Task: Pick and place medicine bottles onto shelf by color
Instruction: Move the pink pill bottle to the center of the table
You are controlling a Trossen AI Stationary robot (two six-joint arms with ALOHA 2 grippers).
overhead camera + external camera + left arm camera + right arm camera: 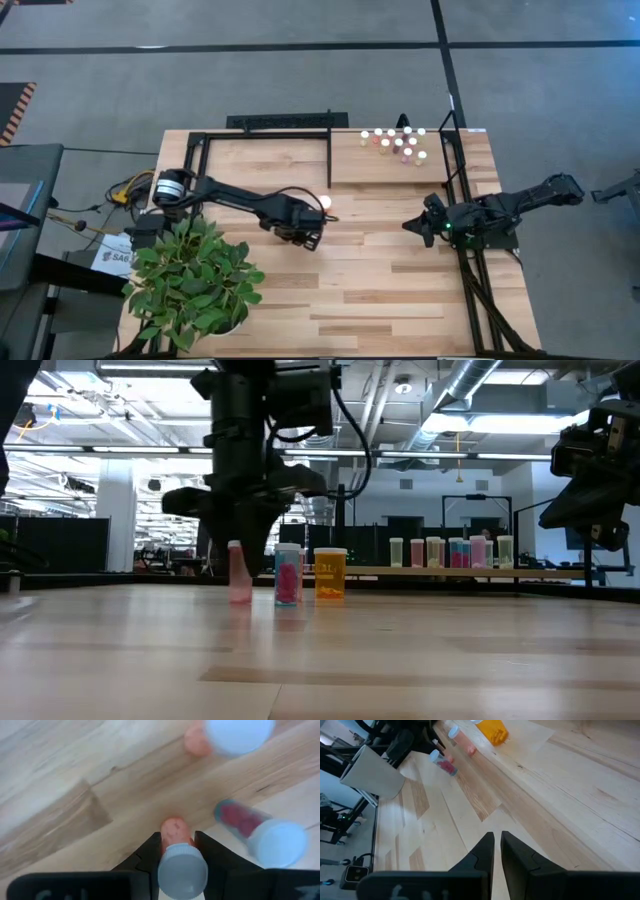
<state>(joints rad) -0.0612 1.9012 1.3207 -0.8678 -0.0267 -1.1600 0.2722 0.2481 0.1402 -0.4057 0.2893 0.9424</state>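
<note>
My left gripper (305, 232) hangs over the middle of the table, shut on a pink vial with a white cap (176, 845); in the low view this pink vial (238, 575) stands under the gripper (240, 550). Close beside it a red vial (288, 575) and a larger orange bottle (330, 575) stand on their bases on the tabletop. Several vials (395, 145) stand on the pale shelf (350, 170) at the far right. My right gripper (495, 840) waits shut at the table's right edge (432, 225), touching nothing. My left gripper pinches the pink vial's body (172, 831) just under its white cap between the two fingers (210, 852). The fingers come from above, pointing down. The vial stays upright, its base at the tabletop; whether it is clear of the wood I cannot tell.
A potted plant (195, 275) in a white pot fills the near left corner. Black frame bars (330, 160) edge the shelf at the far side, and more bars (470, 290) run along the right edge. Bare planks (380, 290) lie in the near middle.
</note>
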